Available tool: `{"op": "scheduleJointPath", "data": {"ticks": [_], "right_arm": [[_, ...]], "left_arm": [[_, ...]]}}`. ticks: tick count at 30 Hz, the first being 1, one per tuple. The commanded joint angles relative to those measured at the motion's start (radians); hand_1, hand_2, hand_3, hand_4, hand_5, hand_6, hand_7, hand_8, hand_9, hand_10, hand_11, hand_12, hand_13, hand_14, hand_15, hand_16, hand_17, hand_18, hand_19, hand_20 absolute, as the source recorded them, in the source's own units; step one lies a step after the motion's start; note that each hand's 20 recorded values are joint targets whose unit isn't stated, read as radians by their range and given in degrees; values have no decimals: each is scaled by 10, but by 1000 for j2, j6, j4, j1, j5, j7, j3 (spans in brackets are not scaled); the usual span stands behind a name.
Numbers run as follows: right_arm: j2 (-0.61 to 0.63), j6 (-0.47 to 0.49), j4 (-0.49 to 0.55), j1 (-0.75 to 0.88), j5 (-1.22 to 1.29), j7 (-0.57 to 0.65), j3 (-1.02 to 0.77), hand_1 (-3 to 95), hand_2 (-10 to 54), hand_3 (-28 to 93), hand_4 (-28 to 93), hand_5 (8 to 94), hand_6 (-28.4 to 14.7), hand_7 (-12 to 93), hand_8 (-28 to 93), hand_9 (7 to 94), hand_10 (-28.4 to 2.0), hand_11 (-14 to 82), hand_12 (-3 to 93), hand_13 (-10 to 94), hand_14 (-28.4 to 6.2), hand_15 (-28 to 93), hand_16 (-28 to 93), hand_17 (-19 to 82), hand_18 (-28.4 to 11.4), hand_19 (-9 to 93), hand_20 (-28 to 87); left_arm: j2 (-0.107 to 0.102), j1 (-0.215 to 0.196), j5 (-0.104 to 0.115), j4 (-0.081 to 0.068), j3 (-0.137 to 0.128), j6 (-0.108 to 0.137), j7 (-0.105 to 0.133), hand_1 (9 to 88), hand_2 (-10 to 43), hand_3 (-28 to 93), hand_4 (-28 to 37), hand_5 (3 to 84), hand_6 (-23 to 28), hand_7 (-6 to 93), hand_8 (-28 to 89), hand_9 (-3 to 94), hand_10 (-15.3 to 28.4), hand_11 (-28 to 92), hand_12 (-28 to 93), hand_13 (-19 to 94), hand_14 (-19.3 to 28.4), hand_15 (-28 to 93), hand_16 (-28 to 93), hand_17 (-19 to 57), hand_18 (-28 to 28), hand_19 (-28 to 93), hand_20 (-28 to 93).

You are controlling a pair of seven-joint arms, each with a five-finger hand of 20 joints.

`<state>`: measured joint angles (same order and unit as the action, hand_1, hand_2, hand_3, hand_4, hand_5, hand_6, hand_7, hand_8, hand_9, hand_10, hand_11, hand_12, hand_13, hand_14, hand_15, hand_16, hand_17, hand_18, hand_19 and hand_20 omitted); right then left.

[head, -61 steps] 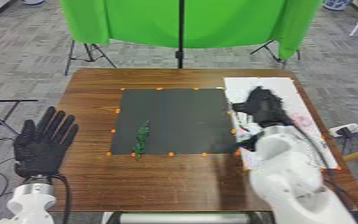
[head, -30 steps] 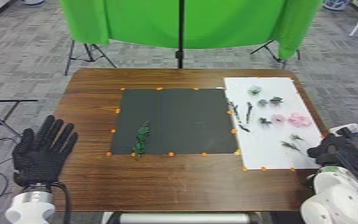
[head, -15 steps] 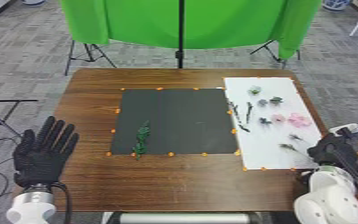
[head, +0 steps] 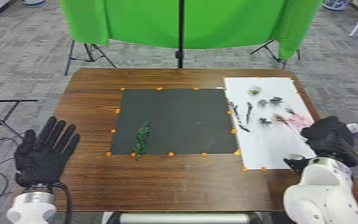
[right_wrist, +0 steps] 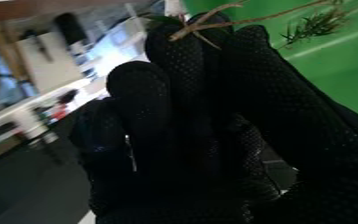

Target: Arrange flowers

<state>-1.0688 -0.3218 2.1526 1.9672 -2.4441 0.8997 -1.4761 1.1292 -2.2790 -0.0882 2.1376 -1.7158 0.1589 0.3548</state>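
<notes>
My left hand (head: 40, 157) rests open at the table's left edge in the head view. My right hand (head: 328, 134) is over the right edge of the white sheet (head: 260, 155), and a thin sprig (head: 291, 124) slants out from it across the pink flower (head: 302, 121). Seen from the right wrist, my right hand (right_wrist: 269, 90) pinches a brown twig (right_wrist: 238, 21) with green needles between thumb and fingertips. A green leafy stem (head: 142, 137) lies on the left part of the black mat (head: 180, 117). Dark twigs (head: 249, 111), a pale flower (head: 254, 90) and small grey-blue flowers (head: 264, 121) lie on the sheet.
Orange markers (head: 171, 154) line the mat and the sheet. Bare brown wood (head: 171, 187) runs along the table's front. A green backdrop (head: 229, 25) on stands is behind the table, and a wooden leg stands on the floor at the right.
From the sheet's left part, my right hand has moved right and slightly down, taking a sprig off the sheet. The left hand and the green stem have stayed put.
</notes>
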Motion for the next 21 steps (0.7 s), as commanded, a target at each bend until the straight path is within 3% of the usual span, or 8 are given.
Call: {"op": "scheduleJointPath", "data": {"ticks": [1, 12, 14, 16, 18, 21], "right_arm": [[-35, 92, 32, -117, 23, -86, 157, 455, -95, 877, -151, 777, -22, 409, 170, 808, -144, 297, 451, 679, -148, 690, 335, 370, -272, 932, 455], [-180, 239, -103, -299, 22, -119, 395, 429, -95, 879, -108, 756, -18, 448, 168, 797, -146, 311, 454, 674, -152, 701, 327, 372, -274, 932, 460], [-188, 222, -117, -316, 85, -114, 441, 429, -95, 877, -106, 754, -19, 454, 164, 797, -147, 314, 453, 673, -153, 704, 326, 374, -274, 932, 465], [-208, 238, -151, -332, 64, -134, 485, 428, -95, 879, -102, 753, -20, 459, 160, 796, -146, 319, 452, 674, -153, 707, 323, 378, -275, 932, 471], [-230, 249, -196, -350, 27, -146, 519, 428, -95, 879, -98, 752, -21, 463, 156, 796, -147, 326, 453, 678, -155, 712, 319, 381, -276, 932, 477], [-265, 273, -249, -375, 19, -138, 543, 427, -95, 879, -96, 754, -22, 468, 153, 799, -147, 329, 453, 681, -157, 715, 317, 384, -277, 932, 484]], "left_arm": [[-9, 8, 4, -12, 8, -8, -22, 256, 193, 727, -283, 444, 88, 74, -87, 355, 127, 161, 67, 257, 153, 287, -69, -86, 128, 332, 95], [-18, 25, 9, -16, 24, 2, -37, 255, 193, 728, -283, 445, 89, 75, -87, 355, 130, 165, 69, 257, 153, 291, -71, -86, 128, 332, 95], [-17, 29, 29, -13, 28, 19, -34, 255, 192, 729, -283, 445, 89, 75, -86, 355, 130, 166, 70, 258, 153, 291, -71, -86, 129, 334, 96], [-17, 27, 70, -15, 29, 5, -24, 254, 192, 731, -283, 446, 90, 77, -86, 358, 133, 169, 71, 259, 153, 294, -71, -87, 129, 335, 97], [-18, 33, 62, -15, 33, 16, -25, 254, 192, 732, -283, 447, 90, 78, -86, 362, 134, 173, 72, 263, 154, 300, -70, -87, 130, 339, 99], [-23, 48, 74, -23, 43, 8, -34, 254, 192, 732, -283, 451, 92, 82, -86, 365, 135, 177, 73, 266, 153, 304, -72, -85, 129, 342, 101]]}}
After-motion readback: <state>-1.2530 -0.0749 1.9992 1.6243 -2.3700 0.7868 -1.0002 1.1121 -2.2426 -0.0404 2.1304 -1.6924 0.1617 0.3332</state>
